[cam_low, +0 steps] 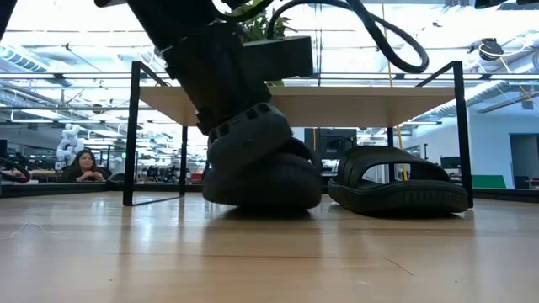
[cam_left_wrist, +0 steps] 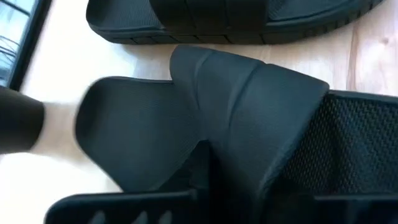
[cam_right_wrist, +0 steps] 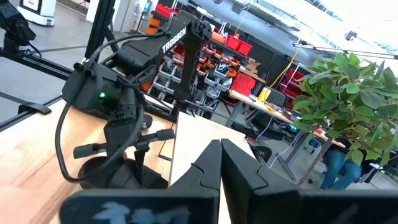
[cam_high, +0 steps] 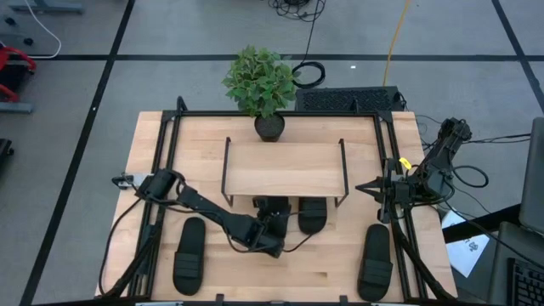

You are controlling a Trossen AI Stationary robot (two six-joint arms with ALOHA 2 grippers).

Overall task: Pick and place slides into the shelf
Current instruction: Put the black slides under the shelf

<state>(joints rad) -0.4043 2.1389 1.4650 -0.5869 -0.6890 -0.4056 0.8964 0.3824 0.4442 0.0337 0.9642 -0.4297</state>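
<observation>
Wooden table [cam_high: 327,255], low shelf [cam_high: 285,167] just past the left gripper [cam_high: 274,223], which is clamped on a slide [cam_low: 261,178] at the shelf's front edge, another slide [cam_high: 312,214] right beside it under the shelf, two more slides [cam_high: 189,254] [cam_high: 375,261] out to either side, right gripper [cam_high: 364,187] pinched closed, off by the shelf's right end

Even, bright overhead light in the high view; soft, short shadows lie beside the slides [cam_high: 189,255] on the pale table [cam_high: 149,161]. Low view: strongly backlit by bright ceiling and windows, so the near slide [cam_low: 263,181] reads as a dark silhouette; a faint sheen lies on the tabletop. Left wrist view: the close black slide [cam_left_wrist: 249,118] is slightly soft, with a pale blurred patch at one edge. Right wrist view: ceiling area overexposed, the nearest dark parts out of focus.
</observation>
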